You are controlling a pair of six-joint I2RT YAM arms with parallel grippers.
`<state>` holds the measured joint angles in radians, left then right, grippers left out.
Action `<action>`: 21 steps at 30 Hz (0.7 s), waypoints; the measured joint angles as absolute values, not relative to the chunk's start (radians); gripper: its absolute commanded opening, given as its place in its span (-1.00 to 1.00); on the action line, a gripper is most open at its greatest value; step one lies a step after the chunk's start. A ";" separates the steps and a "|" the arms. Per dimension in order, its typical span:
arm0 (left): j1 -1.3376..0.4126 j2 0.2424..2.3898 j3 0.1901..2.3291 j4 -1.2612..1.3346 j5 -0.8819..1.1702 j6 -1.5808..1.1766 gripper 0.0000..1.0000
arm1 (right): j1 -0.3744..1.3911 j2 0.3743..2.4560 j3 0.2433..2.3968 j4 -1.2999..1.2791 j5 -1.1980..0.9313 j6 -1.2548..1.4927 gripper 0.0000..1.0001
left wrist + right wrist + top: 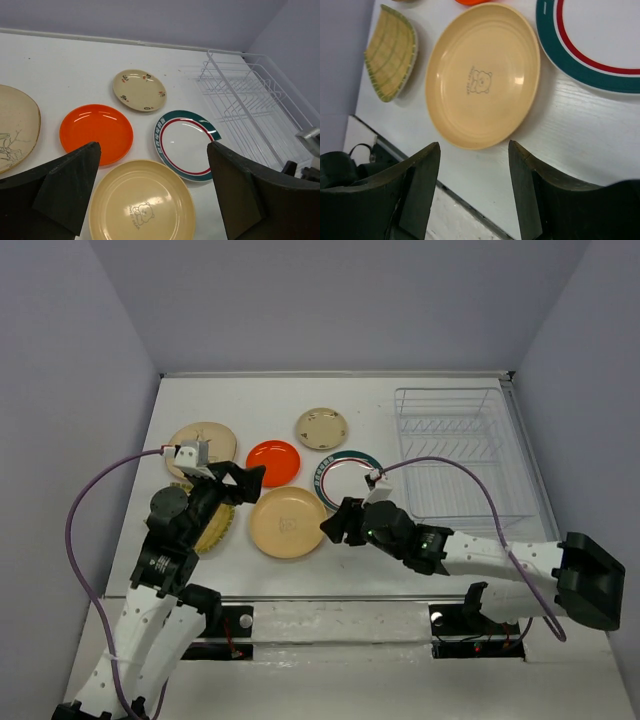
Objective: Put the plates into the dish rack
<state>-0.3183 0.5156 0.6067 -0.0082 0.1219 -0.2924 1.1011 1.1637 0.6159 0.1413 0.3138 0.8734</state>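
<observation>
Six plates lie on the white table. A large tan plate point(287, 522) with a bear print sits front centre, between my two grippers. Behind it are an orange-red plate point(273, 462), a small tan plate point(322, 427) and a white plate with a green-and-red rim point(345, 478). A cream patterned plate point(203, 445) lies at the left. The yellow ridged plate point(215, 528) is partly under my left arm. The white dish rack point(460, 450) stands empty at the right. My left gripper point(240, 482) hovers open over the tan plate's left side. My right gripper point(335, 525) is open at its right edge, holding nothing.
The table's near edge point(455, 197) runs closer to me than my right gripper's fingertips point(431, 152). Grey walls close in the table at the back and on both sides. Cables loop from both wrists above the table.
</observation>
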 measured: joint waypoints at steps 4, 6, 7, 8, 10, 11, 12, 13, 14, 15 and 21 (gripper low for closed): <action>-0.318 0.490 0.607 -0.008 0.133 -0.289 0.98 | 1.101 1.295 0.628 0.146 0.348 0.905 0.28; -0.318 0.478 0.607 -0.004 0.141 -0.289 0.98 | 1.101 1.336 0.629 0.150 0.362 0.922 0.30; -0.318 0.476 0.607 0.000 0.145 -0.288 0.98 | 1.101 1.352 0.632 0.150 0.366 0.933 0.30; -0.318 0.477 0.608 0.002 0.152 -0.288 0.98 | 1.101 1.366 0.634 0.154 0.367 0.944 0.30; -0.318 0.484 0.608 0.002 0.163 -0.288 0.98 | 1.101 1.394 0.647 0.173 0.366 0.967 0.30; -0.318 0.487 0.608 0.002 0.168 -0.289 0.98 | 1.101 1.410 0.654 0.186 0.366 0.979 0.31; -0.318 0.489 0.608 0.001 0.173 -0.289 0.98 | 1.101 1.428 0.662 0.201 0.364 0.991 0.32; -0.318 0.489 0.608 0.001 0.176 -0.289 0.98 | 1.101 1.438 0.665 0.214 0.364 1.001 0.32; -0.318 0.487 0.608 0.001 0.179 -0.289 0.98 | 1.101 1.451 0.666 0.231 0.361 1.013 0.32; -0.319 0.485 0.608 0.002 0.180 -0.289 0.98 | 1.097 1.471 0.665 0.257 0.354 1.032 0.32; -0.319 0.480 0.608 0.002 0.197 -0.289 0.98 | 1.061 1.583 0.636 0.413 0.277 1.116 0.26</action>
